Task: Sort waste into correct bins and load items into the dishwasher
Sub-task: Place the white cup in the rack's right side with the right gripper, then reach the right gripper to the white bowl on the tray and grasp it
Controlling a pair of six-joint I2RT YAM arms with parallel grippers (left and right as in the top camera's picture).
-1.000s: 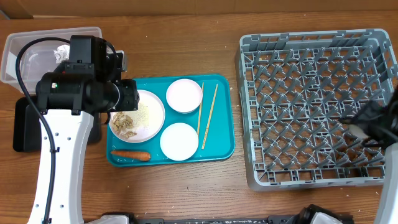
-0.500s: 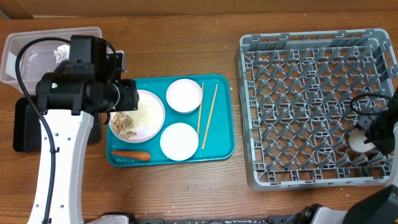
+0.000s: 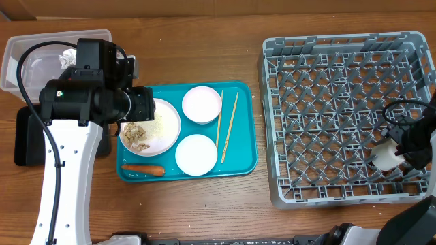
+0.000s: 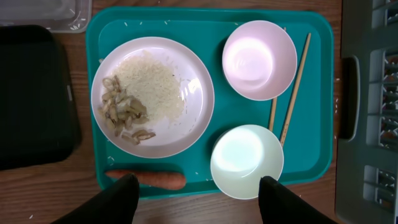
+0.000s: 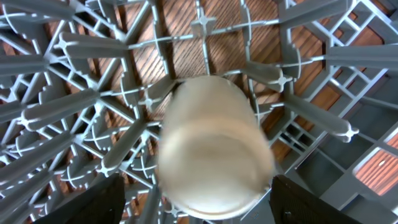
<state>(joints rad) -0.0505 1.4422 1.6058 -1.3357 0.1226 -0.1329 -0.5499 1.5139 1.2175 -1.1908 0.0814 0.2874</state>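
A small white cup (image 5: 214, 149) lies over the lattice floor of the large square grey plastic dish rack (image 3: 270, 136), in the part of the rack nearest the worktop's right edge and front-right corner. The cup is blurred in the right wrist view, so I cannot tell whether it rests on the grid. The right hand (image 5: 198, 193) hangs directly above it, its fingers spread wide, one on each side of the cup and clear of it. Toward the worktop's left edge, the left hand (image 4: 199, 190) hovers with its fingers apart over the teal serving tray (image 4: 205, 31), above a white plate of rice and other food.
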